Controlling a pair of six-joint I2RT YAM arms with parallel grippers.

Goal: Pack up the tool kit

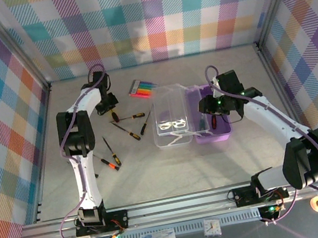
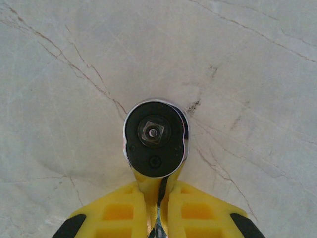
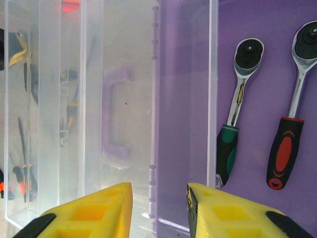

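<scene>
- The ratchet (image 2: 155,138) shows its round head, but its handle disappears between the yellow fingers (image 2: 119,213) of the left tool (image 2: 158,189) at bottom centre.
- The red-and-black wrench (image 3: 286,144) has its head clipped at the upper right edge.
- The screwdrivers (image 3: 24,139) behind the clear lid (image 3: 99,99), at left, are blurred.
- In the overhead view, the right tool (image 1: 209,109) covers part of the purple base (image 1: 211,137).

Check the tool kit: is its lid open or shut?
Open. The clear lid lies flat beside the purple base, with two ratchets inside.
</scene>
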